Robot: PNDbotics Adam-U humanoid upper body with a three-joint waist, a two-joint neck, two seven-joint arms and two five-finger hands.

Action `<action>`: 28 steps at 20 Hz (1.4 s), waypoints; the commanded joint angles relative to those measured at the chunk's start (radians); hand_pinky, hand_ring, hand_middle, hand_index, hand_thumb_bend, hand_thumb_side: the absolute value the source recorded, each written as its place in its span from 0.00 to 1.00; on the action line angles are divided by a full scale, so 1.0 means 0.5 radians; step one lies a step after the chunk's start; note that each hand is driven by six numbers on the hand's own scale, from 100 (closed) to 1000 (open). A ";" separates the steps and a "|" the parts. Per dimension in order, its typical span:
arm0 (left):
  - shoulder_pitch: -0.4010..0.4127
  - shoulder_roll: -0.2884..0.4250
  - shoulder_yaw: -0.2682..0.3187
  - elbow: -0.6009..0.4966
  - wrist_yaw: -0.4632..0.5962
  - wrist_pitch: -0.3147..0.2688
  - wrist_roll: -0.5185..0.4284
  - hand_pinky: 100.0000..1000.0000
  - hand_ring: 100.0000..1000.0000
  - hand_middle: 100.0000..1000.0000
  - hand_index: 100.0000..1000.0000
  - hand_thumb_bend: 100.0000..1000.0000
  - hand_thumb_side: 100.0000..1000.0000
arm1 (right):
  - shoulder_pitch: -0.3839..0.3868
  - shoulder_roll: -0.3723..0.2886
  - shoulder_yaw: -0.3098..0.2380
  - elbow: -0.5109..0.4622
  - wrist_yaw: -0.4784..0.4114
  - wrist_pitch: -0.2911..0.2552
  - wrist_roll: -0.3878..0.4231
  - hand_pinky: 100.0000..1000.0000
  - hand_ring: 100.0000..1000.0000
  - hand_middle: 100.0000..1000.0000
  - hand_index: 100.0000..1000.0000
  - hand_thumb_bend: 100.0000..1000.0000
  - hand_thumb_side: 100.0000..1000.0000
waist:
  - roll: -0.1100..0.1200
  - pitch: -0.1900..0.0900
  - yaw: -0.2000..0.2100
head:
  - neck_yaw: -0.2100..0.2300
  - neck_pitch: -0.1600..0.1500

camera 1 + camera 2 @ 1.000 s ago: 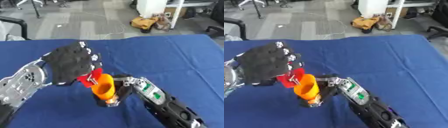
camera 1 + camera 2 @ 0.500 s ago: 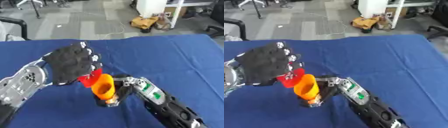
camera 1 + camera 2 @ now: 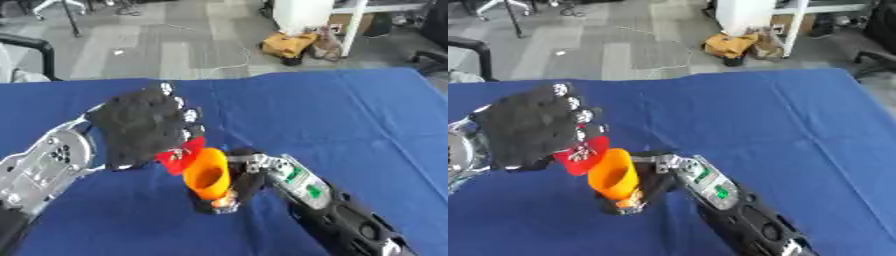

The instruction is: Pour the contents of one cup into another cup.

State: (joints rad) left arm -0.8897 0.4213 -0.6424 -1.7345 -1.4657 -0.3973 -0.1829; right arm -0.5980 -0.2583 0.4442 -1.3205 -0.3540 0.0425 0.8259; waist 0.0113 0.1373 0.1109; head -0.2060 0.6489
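The left robot hand (image 3: 144, 126) covers most of the red cup (image 3: 181, 156) at frame centre (small silvery screws seen inside).

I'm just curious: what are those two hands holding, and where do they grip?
Left hand: red cup, fingers round its body. Right hand: orange cup, held near its base.

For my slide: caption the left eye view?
Left hand tips red cup over orange cup held by right hand.

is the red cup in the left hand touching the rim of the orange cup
Cannot tell. In both eye views the red cup in the left hand overlaps the rim of the orange cup held by the right hand; neither shows contact or a gap.
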 commanded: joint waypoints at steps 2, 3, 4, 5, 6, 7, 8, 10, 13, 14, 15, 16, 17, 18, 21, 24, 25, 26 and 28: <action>-0.060 0.033 0.042 -0.060 -0.010 0.002 0.002 0.24 0.24 0.22 0.66 0.48 0.00 | -0.026 -0.014 -0.025 -0.018 -0.018 -0.002 0.007 0.25 0.49 0.19 0.40 0.01 0.00 | 0.006 -0.028 0.008 | -0.009 -0.005; -0.063 0.039 0.047 -0.070 -0.010 0.003 0.000 0.24 0.24 0.22 0.66 0.48 0.00 | -0.026 -0.015 -0.026 -0.018 -0.018 -0.002 0.007 0.25 0.49 0.19 0.40 0.01 0.00 | 0.006 -0.028 0.009 | -0.010 -0.006; -0.066 0.044 0.050 -0.079 -0.010 0.003 -0.003 0.24 0.24 0.22 0.66 0.48 0.00 | -0.026 -0.016 -0.026 -0.018 -0.018 -0.002 0.007 0.25 0.49 0.19 0.40 0.01 0.00 | 0.007 -0.029 0.011 | -0.012 -0.006; -0.068 0.049 0.052 -0.089 -0.010 0.001 -0.006 0.24 0.24 0.22 0.66 0.49 0.00 | -0.025 -0.017 -0.026 -0.017 -0.018 -0.003 0.007 0.25 0.49 0.19 0.40 0.01 0.00 | 0.007 -0.030 0.012 | -0.012 -0.005; -0.071 0.053 0.054 -0.099 -0.009 0.000 -0.009 0.24 0.24 0.22 0.66 0.49 0.00 | -0.025 -0.017 -0.026 -0.017 -0.018 -0.003 0.007 0.25 0.49 0.19 0.40 0.01 0.00 | 0.006 -0.030 0.013 | -0.013 -0.005; -0.073 0.057 0.058 -0.109 -0.007 0.000 -0.011 0.24 0.24 0.22 0.66 0.49 0.00 | -0.024 -0.018 -0.027 -0.016 -0.018 -0.003 0.008 0.25 0.49 0.19 0.40 0.01 0.00 | 0.005 -0.031 0.014 | -0.013 -0.005; -0.075 0.061 0.061 -0.118 -0.005 0.000 -0.015 0.24 0.24 0.22 0.66 0.49 0.00 | -0.023 -0.018 -0.027 -0.015 -0.017 -0.004 0.008 0.25 0.49 0.19 0.40 0.01 0.00 | 0.005 -0.031 0.015 | -0.013 -0.005; -0.079 0.067 0.067 -0.135 0.001 0.002 -0.022 0.24 0.24 0.22 0.66 0.49 0.00 | -0.022 -0.019 -0.028 -0.014 -0.017 -0.005 0.009 0.25 0.49 0.19 0.40 0.01 0.00 | 0.003 -0.033 0.016 | -0.013 -0.005; -0.082 0.074 0.074 -0.156 0.012 0.006 -0.034 0.24 0.24 0.22 0.66 0.49 0.00 | -0.021 -0.020 -0.029 -0.013 -0.016 -0.007 0.009 0.25 0.49 0.19 0.40 0.01 0.00 | 0.003 -0.033 0.018 | -0.015 -0.005; -0.082 0.075 0.075 -0.160 0.014 0.006 -0.037 0.24 0.24 0.22 0.66 0.49 0.00 | -0.021 -0.020 -0.029 -0.012 -0.016 -0.007 0.009 0.25 0.49 0.19 0.40 0.01 0.00 | 0.002 -0.033 0.018 | -0.015 -0.005; -0.082 0.074 0.072 -0.163 0.016 0.003 -0.041 0.24 0.24 0.22 0.66 0.49 0.00 | -0.020 -0.020 -0.029 -0.012 -0.016 -0.007 0.010 0.24 0.49 0.19 0.40 0.01 0.00 | 0.002 -0.033 0.017 | -0.015 -0.006; -0.081 0.070 0.066 -0.163 0.016 -0.003 -0.045 0.24 0.24 0.22 0.66 0.49 0.00 | -0.020 -0.019 -0.029 -0.011 -0.015 -0.007 0.010 0.24 0.49 0.19 0.40 0.01 0.00 | 0.001 -0.033 0.017 | -0.014 -0.007; -0.080 0.066 0.060 -0.160 0.016 -0.009 -0.048 0.24 0.24 0.22 0.66 0.49 0.00 | -0.020 -0.018 -0.029 -0.010 -0.014 -0.006 0.010 0.24 0.49 0.19 0.40 0.01 0.00 | 0.001 -0.032 0.016 | -0.014 -0.007; -0.078 0.057 0.046 -0.149 0.015 -0.020 -0.053 0.24 0.24 0.22 0.66 0.49 0.00 | -0.020 -0.017 -0.029 -0.009 -0.014 -0.006 0.011 0.24 0.49 0.19 0.40 0.01 0.00 | 0.000 -0.031 0.014 | -0.013 -0.007; -0.067 0.030 0.005 -0.105 0.010 -0.051 -0.055 0.23 0.24 0.22 0.66 0.48 0.00 | -0.020 -0.013 -0.030 -0.008 -0.012 -0.005 0.013 0.24 0.49 0.19 0.40 0.01 0.00 | -0.003 -0.028 0.008 | -0.013 -0.007; -0.061 0.015 -0.009 -0.075 -0.005 -0.060 -0.044 0.23 0.24 0.22 0.66 0.48 0.00 | -0.020 -0.011 -0.031 -0.007 -0.011 -0.003 0.014 0.24 0.49 0.19 0.40 0.01 0.00 | -0.002 -0.026 0.005 | -0.011 -0.006; -0.061 0.014 -0.009 -0.069 -0.010 -0.059 -0.039 0.23 0.24 0.22 0.66 0.48 0.00 | -0.020 -0.010 -0.031 -0.007 -0.011 -0.003 0.014 0.24 0.49 0.19 0.40 0.01 0.00 | -0.002 -0.026 0.005 | -0.011 -0.005; -0.061 0.014 -0.007 -0.065 -0.015 -0.058 -0.034 0.23 0.24 0.22 0.66 0.48 0.00 | -0.020 -0.010 -0.031 -0.006 -0.011 -0.003 0.015 0.24 0.49 0.19 0.40 0.01 0.00 | -0.001 -0.026 0.004 | -0.012 -0.005; -0.061 0.015 -0.004 -0.061 -0.023 -0.055 -0.027 0.23 0.24 0.22 0.66 0.48 0.00 | -0.019 -0.010 -0.032 -0.006 -0.012 -0.003 0.016 0.24 0.49 0.19 0.40 0.01 0.00 | 0.001 -0.026 0.004 | -0.013 -0.004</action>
State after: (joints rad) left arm -0.9062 0.4218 -0.6544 -1.7613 -1.4709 -0.4253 -0.2026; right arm -0.5946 -0.2584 0.4382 -1.3142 -0.3543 0.0412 0.8313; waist 0.0107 0.1366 0.1139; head -0.2124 0.6489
